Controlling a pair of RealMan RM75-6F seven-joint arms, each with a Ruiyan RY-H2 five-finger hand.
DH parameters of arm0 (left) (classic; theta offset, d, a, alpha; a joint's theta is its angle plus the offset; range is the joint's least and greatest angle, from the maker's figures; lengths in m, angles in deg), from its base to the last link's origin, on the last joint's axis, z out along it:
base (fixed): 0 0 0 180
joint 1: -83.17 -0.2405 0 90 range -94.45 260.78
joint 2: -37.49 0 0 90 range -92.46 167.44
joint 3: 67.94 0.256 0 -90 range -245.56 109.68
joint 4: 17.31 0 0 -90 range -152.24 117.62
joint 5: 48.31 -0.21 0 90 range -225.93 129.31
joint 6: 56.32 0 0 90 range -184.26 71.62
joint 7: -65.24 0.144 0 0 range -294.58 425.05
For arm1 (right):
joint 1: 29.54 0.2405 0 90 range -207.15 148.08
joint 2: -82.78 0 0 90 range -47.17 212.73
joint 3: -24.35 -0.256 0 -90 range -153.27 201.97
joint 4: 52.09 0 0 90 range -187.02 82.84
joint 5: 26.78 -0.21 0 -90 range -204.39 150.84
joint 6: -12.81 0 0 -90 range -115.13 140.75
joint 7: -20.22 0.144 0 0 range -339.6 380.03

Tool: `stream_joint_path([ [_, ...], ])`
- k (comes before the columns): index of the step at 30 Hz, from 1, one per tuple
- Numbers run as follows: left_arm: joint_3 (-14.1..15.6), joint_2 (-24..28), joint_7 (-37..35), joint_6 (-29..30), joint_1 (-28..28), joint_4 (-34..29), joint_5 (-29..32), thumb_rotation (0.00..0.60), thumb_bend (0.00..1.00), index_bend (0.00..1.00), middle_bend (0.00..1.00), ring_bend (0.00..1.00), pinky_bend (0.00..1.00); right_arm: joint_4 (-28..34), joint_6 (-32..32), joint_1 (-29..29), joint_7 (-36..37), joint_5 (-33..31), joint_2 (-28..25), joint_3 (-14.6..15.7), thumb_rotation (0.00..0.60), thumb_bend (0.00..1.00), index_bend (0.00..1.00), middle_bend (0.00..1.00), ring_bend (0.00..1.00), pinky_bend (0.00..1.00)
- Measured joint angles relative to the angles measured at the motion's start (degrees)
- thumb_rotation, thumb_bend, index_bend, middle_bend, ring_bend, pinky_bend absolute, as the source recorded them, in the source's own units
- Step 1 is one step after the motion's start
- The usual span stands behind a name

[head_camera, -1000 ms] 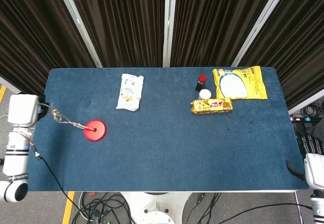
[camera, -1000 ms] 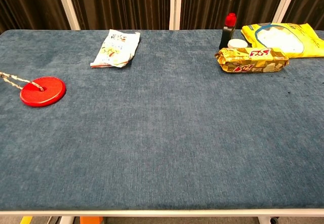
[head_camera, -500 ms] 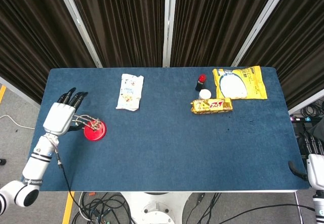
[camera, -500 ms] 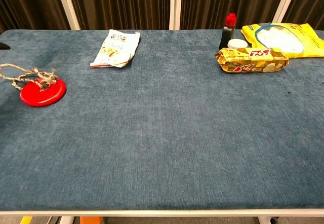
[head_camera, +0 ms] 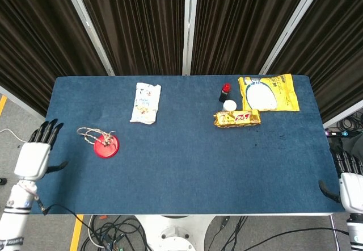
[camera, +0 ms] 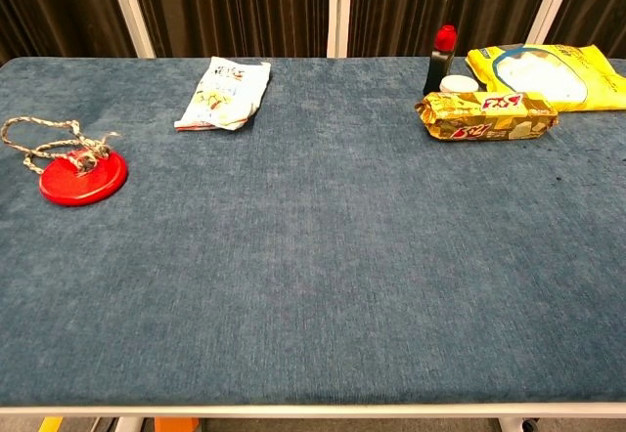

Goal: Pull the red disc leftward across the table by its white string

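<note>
The red disc [head_camera: 106,146] lies flat on the blue table near its left end, also seen in the chest view [camera: 83,176]. Its white string [head_camera: 91,134] lies slack in loose loops on and just left of the disc [camera: 44,142]. My left hand [head_camera: 36,153] hangs off the table's left edge with its fingers spread and nothing in it, well clear of the string. My right hand [head_camera: 349,180] sits past the table's front right corner, fingers apart and empty. Neither hand shows in the chest view.
A white snack packet [head_camera: 146,103] lies at the back, left of centre. At the back right stand a red-capped dark bottle [head_camera: 225,92], a small white cap [head_camera: 229,105], a yellow wrapped bar [head_camera: 237,117] and a large yellow bag [head_camera: 268,92]. Cables lie on the floor below the table.
My left hand has let go of the string and drawn back leftward off the table edge. The string now lies slack in loops beside the disc. The disc has stayed put.
</note>
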Motion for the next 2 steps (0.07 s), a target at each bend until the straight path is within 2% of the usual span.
stream_joint_path([
  [2, 1.7, -1.5, 0.4, 3.0, -3.2, 1.7, -0.8, 0.6, 0.06, 0.07, 0.0, 0.0, 0.16, 0.0, -0.3, -0.2, -0.1, 0.3, 0.0, 0.2, 0.6, 0.22, 0.0, 0.0, 0.0, 0.0],
])
